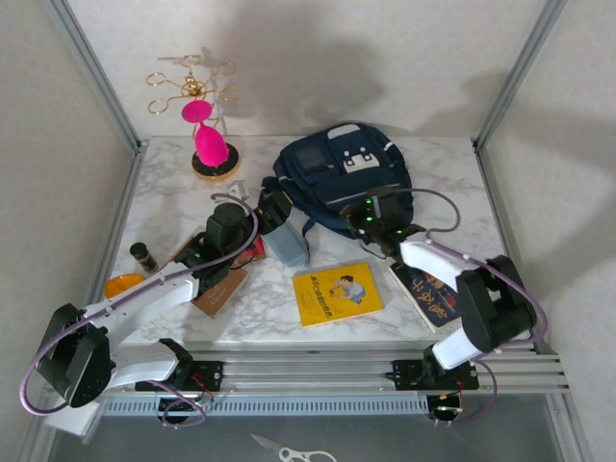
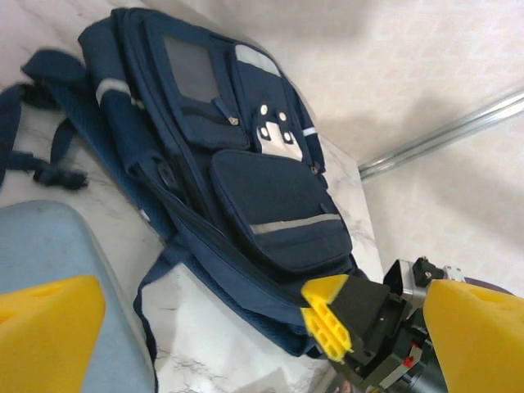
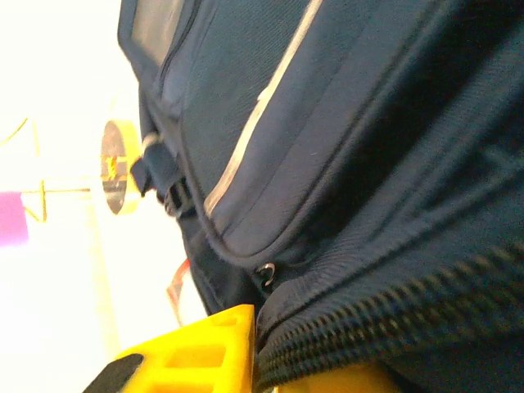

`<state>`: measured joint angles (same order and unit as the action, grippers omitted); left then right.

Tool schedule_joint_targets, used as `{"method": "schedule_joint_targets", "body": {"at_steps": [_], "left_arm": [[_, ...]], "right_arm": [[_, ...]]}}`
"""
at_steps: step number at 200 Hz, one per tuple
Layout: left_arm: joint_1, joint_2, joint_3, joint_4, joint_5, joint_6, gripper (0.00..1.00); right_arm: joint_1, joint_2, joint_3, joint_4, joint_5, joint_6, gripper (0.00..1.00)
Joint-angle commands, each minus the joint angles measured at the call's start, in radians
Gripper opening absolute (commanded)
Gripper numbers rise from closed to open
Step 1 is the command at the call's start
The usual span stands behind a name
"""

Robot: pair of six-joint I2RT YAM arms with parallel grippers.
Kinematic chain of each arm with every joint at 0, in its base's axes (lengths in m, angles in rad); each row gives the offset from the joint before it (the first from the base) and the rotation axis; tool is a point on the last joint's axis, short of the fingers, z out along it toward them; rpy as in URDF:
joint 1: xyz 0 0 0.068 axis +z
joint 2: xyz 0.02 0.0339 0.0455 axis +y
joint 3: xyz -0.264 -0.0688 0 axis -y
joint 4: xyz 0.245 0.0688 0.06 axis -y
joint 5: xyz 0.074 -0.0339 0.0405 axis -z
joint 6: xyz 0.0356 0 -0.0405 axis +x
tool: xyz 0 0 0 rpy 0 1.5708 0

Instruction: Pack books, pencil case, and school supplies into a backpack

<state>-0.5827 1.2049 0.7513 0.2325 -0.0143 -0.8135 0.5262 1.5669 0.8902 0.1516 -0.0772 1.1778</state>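
Observation:
The navy backpack (image 1: 337,173) lies at the back of the table, front patches up. My right gripper (image 1: 369,223) is at its near edge, shut on the zippered rim of the backpack (image 3: 393,319), which sits pinched between the yellow fingers (image 3: 205,352). My left gripper (image 1: 272,210) hangs open over the grey-blue pencil case (image 1: 287,243), with nothing between its fingers. In the left wrist view the pencil case (image 2: 57,241) lies at lower left, beside the backpack (image 2: 246,172). A yellow book (image 1: 335,293), a dark book (image 1: 430,291) and a brown book (image 1: 219,291) lie near the front.
A gold stand with pink pieces (image 1: 207,140) stands at the back left. An orange piece (image 1: 122,284), a small dark cylinder (image 1: 144,256) and a red box (image 1: 253,248) lie on the left side. Scissors (image 1: 287,449) lie below the table's front rail.

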Motion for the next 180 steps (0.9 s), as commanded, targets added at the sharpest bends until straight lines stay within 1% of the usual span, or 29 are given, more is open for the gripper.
{"method": "schedule_joint_targets", "body": {"at_steps": [1, 19, 32, 39, 62, 75, 89, 100, 113, 125, 145, 160, 180], "left_arm": [[0.011, -0.031, 0.039, -0.079, 0.013, -0.011, 0.99], [0.012, -0.046, 0.043, -0.097, 0.005, -0.025, 0.99], [0.012, -0.046, 0.045, -0.107, 0.005, -0.037, 0.99], [0.012, -0.039, 0.051, -0.119, 0.005, -0.045, 0.99], [0.009, -0.019, 0.051, -0.113, 0.031, -0.086, 0.99], [-0.002, -0.001, 0.053, -0.101, 0.044, -0.113, 0.99], [-0.028, 0.03, 0.063, -0.089, 0.053, -0.141, 0.99], [-0.052, 0.059, 0.069, -0.068, 0.061, -0.169, 0.99], [-0.091, 0.106, 0.087, -0.052, 0.06, -0.196, 0.99], [-0.129, 0.152, 0.118, -0.053, 0.041, -0.209, 0.99], [-0.196, 0.241, 0.178, -0.068, 0.013, -0.223, 0.99], [-0.231, 0.302, 0.209, -0.065, -0.007, -0.247, 0.99], [-0.254, 0.374, 0.235, -0.039, -0.013, -0.279, 0.99]], "right_arm": [[0.078, 0.077, 0.107, 0.146, 0.1, 0.038, 0.19], [0.108, 0.075, 0.102, 0.147, 0.117, 0.013, 0.27], [0.117, 0.038, 0.078, 0.125, 0.115, -0.017, 0.41], [0.122, 0.012, 0.07, 0.095, 0.12, -0.04, 0.47], [0.127, -0.115, 0.017, -0.007, 0.155, -0.12, 0.57], [0.116, -0.192, 0.006, -0.098, 0.183, -0.178, 0.63], [0.069, -0.258, -0.004, -0.17, 0.178, -0.243, 0.68], [0.003, -0.296, -0.002, -0.227, 0.16, -0.279, 0.71], [-0.103, -0.313, -0.005, -0.252, 0.124, -0.324, 0.76], [-0.187, -0.294, 0.004, -0.264, 0.095, -0.376, 0.78], [-0.3, -0.193, 0.049, -0.272, 0.013, -0.447, 0.8], [-0.343, -0.099, 0.097, -0.264, -0.04, -0.485, 0.8], [-0.359, 0.03, 0.199, -0.273, -0.07, -0.554, 0.78]]}}
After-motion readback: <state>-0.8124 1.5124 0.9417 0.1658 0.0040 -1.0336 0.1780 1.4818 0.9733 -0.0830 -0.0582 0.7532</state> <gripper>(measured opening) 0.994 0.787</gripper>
